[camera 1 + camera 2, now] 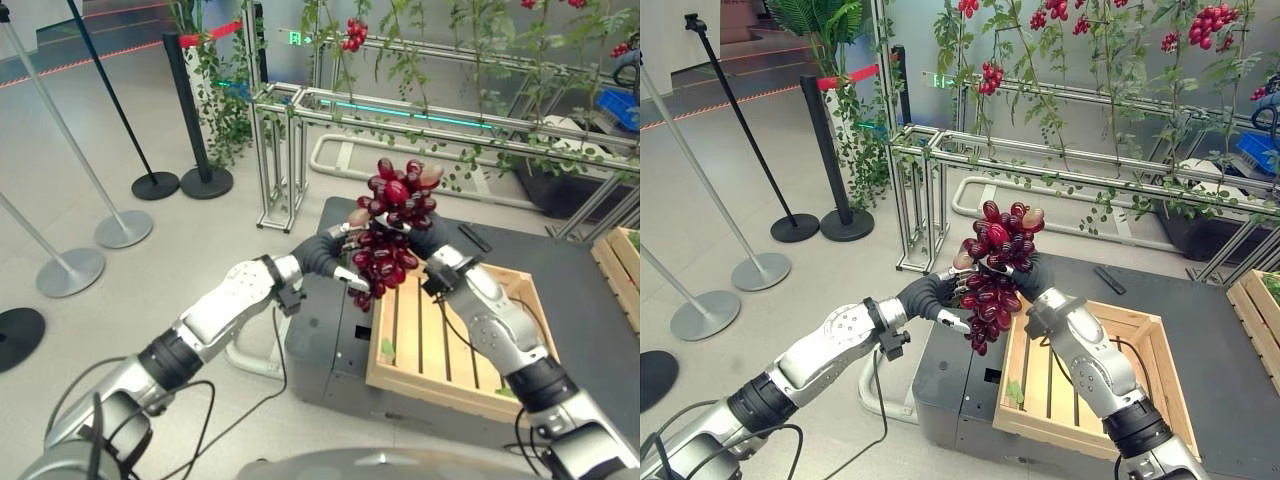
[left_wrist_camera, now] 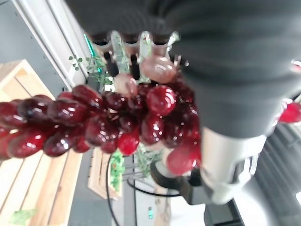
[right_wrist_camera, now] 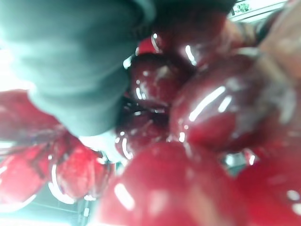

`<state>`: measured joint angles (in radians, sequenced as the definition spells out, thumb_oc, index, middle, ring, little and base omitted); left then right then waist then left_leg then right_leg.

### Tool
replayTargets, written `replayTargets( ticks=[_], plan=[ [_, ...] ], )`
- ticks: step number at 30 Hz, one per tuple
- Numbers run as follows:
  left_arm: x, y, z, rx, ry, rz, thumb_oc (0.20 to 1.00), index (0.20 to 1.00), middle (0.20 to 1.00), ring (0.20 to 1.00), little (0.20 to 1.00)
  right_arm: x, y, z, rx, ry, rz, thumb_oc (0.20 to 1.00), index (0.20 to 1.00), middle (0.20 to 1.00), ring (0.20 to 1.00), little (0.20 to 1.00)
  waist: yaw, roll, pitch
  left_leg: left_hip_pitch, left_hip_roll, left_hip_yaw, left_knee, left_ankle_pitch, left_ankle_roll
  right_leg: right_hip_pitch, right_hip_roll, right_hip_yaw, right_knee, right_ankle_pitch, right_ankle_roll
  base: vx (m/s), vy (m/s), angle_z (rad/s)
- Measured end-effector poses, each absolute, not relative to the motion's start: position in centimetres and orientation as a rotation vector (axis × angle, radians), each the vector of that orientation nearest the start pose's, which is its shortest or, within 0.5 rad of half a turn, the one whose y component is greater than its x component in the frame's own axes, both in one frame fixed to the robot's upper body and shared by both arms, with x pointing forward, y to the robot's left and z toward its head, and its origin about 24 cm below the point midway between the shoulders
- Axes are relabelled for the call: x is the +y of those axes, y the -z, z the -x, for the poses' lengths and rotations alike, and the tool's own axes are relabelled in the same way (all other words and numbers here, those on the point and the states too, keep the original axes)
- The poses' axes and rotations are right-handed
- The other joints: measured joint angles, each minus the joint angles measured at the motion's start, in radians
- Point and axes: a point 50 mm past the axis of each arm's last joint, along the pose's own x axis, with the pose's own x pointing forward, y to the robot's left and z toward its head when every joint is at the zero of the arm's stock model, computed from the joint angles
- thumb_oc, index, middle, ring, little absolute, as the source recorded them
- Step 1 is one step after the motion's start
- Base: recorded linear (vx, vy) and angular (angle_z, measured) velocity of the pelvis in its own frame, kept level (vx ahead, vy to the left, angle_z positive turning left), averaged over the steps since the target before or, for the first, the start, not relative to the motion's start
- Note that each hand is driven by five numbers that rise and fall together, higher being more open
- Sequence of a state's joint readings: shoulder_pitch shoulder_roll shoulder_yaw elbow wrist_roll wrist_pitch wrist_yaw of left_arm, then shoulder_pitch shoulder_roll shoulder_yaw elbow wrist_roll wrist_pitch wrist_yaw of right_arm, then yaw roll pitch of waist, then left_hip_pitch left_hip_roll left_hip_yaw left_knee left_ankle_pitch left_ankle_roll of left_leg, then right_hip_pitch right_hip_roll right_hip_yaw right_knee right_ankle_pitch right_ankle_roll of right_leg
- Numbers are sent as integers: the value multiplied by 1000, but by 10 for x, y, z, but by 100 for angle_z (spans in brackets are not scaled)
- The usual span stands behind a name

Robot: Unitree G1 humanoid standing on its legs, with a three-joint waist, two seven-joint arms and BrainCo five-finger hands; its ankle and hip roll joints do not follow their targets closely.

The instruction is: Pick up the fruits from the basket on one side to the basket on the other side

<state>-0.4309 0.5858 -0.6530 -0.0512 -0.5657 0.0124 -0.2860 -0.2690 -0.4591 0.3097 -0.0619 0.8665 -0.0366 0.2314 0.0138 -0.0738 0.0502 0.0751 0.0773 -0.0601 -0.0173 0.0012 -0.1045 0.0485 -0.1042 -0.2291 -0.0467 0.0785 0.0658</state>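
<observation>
Both arms reach forward in the left eye view and meet at a bunch of red grapes point(image 1: 390, 230) held up in the air by the left side of a wooden crate point(image 1: 455, 345). The left hand point(image 1: 335, 258) is on the bunch's left side with fingers open against its lower half. The right hand point(image 1: 432, 243) sits against the bunch's right side; its fingers are gripping the fruit. The crate stands on a dark platform point(image 1: 580, 300).

Right eye view: same arrangement, with the grapes point(image 1: 992, 270) between the left hand point(image 1: 932, 295) and the right hand point(image 1: 1035, 275), clear of the crate point(image 1: 1090, 380). Stanchion posts point(image 1: 820, 140) stand on the floor to the left, and a metal frame with vines point(image 1: 1060, 150) stands behind.

Left wrist view: the grapes point(image 2: 94, 122) lie directly against the left hand's fingers point(image 2: 120, 49), which are still open.

Right wrist view: the grapes point(image 3: 197, 141) sit right up against the dark cover of the right hand point(image 3: 75, 61); its fingers grip them.
</observation>
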Motion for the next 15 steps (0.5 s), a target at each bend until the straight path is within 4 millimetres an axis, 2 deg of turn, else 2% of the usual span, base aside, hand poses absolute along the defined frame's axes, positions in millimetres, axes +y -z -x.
replayTargets(
  ticks=[12,15],
  plan=[
    [75,-86,-277,-35,851,-35,1000,1000,1000,1000,1000,-126,-115,-281,-160,-618,-381,200,200,200,200,200,0,0,-5,-3,-3,-5,0,1,2,0,-3,-5,0,0,1,0,0,0],
    [72,-80,-281,-18,805,-12,1000,1000,1000,1000,1000,-117,-112,-278,-153,-644,-384,200,200,200,200,200,0,0,-8,-7,-3,-7,0,1,2,-3,-4,-7,0,-2,5,1,1,1]
  ],
)
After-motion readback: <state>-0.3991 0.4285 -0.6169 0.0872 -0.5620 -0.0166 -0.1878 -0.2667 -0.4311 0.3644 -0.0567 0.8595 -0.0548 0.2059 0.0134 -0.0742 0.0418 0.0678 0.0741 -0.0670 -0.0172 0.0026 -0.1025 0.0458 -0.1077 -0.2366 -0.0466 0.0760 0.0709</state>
